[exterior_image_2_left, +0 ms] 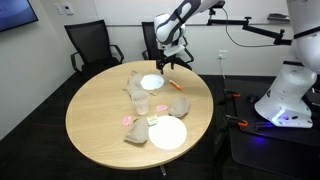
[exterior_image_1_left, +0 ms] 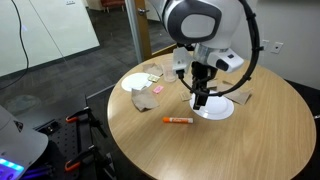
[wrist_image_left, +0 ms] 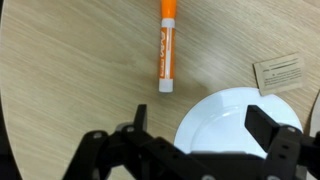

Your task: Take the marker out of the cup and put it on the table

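The orange-red marker (wrist_image_left: 167, 45) lies flat on the light wood table (wrist_image_left: 60, 70), whitish end toward my gripper. It shows in both exterior views (exterior_image_1_left: 178, 120) (exterior_image_2_left: 176, 85). My gripper (wrist_image_left: 205, 130) is open and empty. It hangs above the table over the edge of a white plate (wrist_image_left: 230, 115), a short way from the marker. It shows in both exterior views (exterior_image_1_left: 201, 98) (exterior_image_2_left: 166, 62). The clear cup (exterior_image_2_left: 142, 103) stands upright between the two plates, apart from the gripper.
A second white plate (exterior_image_2_left: 167, 133) (exterior_image_1_left: 138, 82) lies across the table. Crumpled brown paper (exterior_image_2_left: 135, 132) and small cards (wrist_image_left: 280, 73) lie around the plates. Black chairs (exterior_image_2_left: 90, 45) stand beyond the table's edge.
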Robot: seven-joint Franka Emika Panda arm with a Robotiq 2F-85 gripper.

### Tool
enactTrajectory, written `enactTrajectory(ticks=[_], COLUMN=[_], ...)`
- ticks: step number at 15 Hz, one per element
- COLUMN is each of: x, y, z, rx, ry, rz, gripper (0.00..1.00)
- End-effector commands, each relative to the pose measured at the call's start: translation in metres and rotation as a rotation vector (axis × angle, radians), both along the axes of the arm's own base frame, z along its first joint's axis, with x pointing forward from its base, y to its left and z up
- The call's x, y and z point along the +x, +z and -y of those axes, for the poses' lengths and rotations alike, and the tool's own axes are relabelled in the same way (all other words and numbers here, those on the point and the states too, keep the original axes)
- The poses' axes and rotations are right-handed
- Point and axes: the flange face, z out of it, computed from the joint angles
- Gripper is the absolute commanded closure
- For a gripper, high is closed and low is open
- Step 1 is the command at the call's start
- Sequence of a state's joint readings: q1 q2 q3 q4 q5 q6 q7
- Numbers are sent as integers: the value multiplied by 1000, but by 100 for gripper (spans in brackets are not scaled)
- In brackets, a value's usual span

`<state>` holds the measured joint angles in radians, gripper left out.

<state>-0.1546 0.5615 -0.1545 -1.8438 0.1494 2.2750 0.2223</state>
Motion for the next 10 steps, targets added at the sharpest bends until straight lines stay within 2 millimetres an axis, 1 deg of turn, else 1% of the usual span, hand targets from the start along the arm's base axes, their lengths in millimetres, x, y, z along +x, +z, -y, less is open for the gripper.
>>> enactTrajectory(ticks=[1, 4, 8, 10], x=[-20, -31, -48, -55], y=[43, 73, 107, 121], z=[-13, -22, -31, -35], rx=[-60, -110, -177, -209], ry=[17, 45, 65, 76], rz=[82, 156, 236, 268], gripper=[0, 0, 0, 0])
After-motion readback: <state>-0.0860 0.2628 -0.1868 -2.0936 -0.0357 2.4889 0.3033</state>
